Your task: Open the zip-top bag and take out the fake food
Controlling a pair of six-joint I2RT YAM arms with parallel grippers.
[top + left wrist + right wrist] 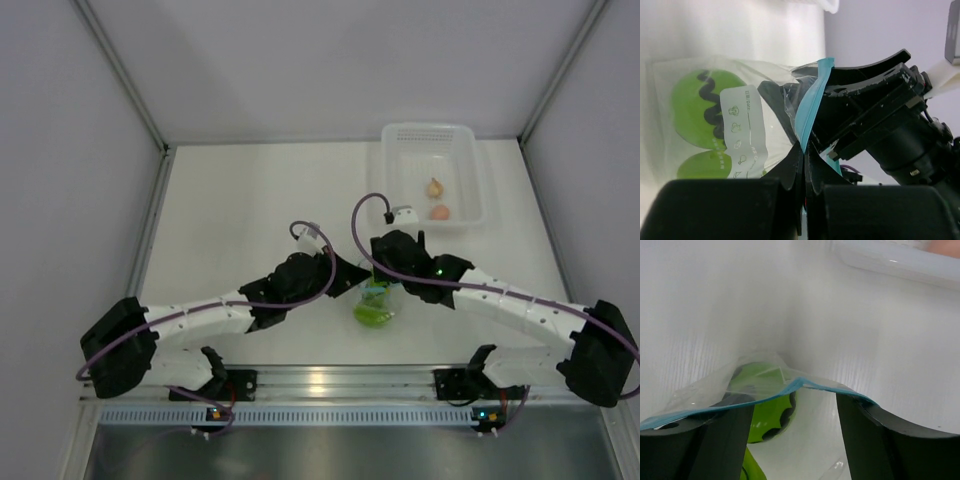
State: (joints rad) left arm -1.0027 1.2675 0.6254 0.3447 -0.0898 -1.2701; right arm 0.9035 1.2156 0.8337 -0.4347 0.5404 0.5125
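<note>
The zip-top bag hangs between both grippers at the table's middle. In the left wrist view the clear bag holds a green ball with a dark zigzag and a lime-green oval. My left gripper is shut on the light blue zip strip. My right gripper is open, its fingers wide apart, and the zip strip lies across their tips. The green ball shows between them. In the top view the left gripper and right gripper almost touch.
A white translucent basket stands at the back right with two peach-orange bits inside; its rim shows in the right wrist view. White walls enclose the table on three sides.
</note>
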